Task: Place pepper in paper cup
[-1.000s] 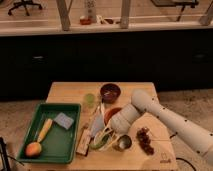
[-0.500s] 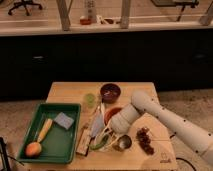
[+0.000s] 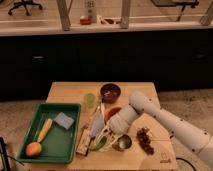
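My white arm reaches in from the right across the wooden table [image 3: 65, 90]. My gripper [image 3: 104, 135] points down and left near the table's front middle. A small dark-green pepper [image 3: 97, 146] lies just below and left of the gripper tip; I cannot tell whether the gripper touches it. The white paper cup does not show plainly; the gripper and wrist cover that spot. The orange bowl [image 3: 112, 111] is partly hidden behind my wrist.
A green tray [image 3: 70, 145] at the left holds a long yellow vegetable [image 3: 44, 130], an orange fruit [image 3: 33, 149] and a grey sponge [image 3: 63, 120]. Around the gripper are a light-green cup [image 3: 90, 99], a dark bowl [image 3: 110, 92], a metal cup [image 3: 124, 142], grapes [image 3: 145, 140] and a flat packet [image 3: 83, 142].
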### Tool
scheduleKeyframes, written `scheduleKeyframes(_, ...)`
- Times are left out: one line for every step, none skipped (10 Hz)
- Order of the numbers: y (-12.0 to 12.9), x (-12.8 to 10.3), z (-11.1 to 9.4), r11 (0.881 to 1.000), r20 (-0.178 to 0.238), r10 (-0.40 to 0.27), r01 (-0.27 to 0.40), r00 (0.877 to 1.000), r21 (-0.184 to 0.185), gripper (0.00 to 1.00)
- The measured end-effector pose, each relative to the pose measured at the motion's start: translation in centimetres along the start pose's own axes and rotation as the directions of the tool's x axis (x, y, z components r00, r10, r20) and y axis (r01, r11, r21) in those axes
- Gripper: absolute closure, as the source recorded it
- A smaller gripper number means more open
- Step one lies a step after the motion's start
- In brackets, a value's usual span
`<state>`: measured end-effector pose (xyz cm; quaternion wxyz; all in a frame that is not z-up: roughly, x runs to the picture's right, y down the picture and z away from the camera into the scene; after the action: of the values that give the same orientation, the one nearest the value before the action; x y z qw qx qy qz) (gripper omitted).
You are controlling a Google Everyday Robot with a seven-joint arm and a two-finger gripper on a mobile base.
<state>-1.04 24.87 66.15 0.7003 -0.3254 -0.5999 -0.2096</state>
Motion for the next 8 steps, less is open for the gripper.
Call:
scheduleKeyframes(0.0, -0.1, 0.0, 1.000, 0.007, 0.008, -0.008, 1.000, -0.003, 1.00)
scheduleKeyframes(0.0, -0.1, 0.1, 1.000, 0.014, 0.016, -0.016, 1.000, -0.005, 1.00)
scheduleKeyframes(0.0, -0.2, -0.1, 1.000, 0.019, 0.024, -0.023, 1.000, -0.004, 1.00)
scheduleKeyframes(0.0, -0.3, -0.3, 1.000, 0.024, 0.027, -0.027, 0.999, -0.001, 0.98)
scheduleKeyframes(0.0, -0.4, -0.5, 1.000, 0.029, 0.030, -0.030, 0.999, 0.004, 0.90)
scheduleKeyframes(-0.1, -0.4, -0.9, 0.999, 0.037, 0.032, -0.033, 0.999, 0.012, 0.80)
scheduleKeyframes(-0.2, -0.4, -1.1, 0.999, 0.045, 0.031, -0.032, 0.999, 0.016, 0.69)
scheduleKeyframes(-0.4, -0.4, -1.2, 0.999, 0.052, 0.030, -0.031, 0.998, 0.018, 0.61)
